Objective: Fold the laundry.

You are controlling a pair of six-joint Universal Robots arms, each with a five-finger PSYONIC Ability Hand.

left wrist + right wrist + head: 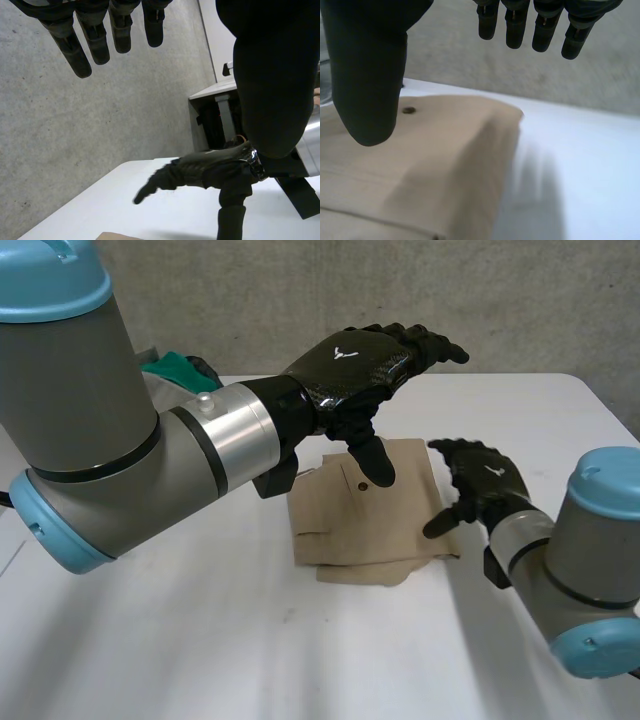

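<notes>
**Both hands open over the folded garment**

The tan garment [370, 515] lay folded into a rough rectangle at the centre of the head view, flat on the white table [200, 640], with a small dark button [409, 110] showing on its top layer.

The left arm [120, 440] came in large from the left of the frame and reached across the upper middle. The left hand [365, 360] was raised well clear of the table, back upward. Its fingers were stretched out straight and slightly spread toward the upper right. Its thumb pointed down over the upper part of the garment, apart from the fingers and gripping nothing.

The right arm [590, 570] entered from the lower right. The right hand [485, 490] sat low by the garment's right edge with its fingers loose and spread. Its thumb reached toward that edge, and whether the thumb touched the cloth could not be told. In its own wrist view the fingers hung straight and empty, with the thumb above the cloth near the button.

A green object [175, 370] showed behind the left arm at the upper left.
</notes>
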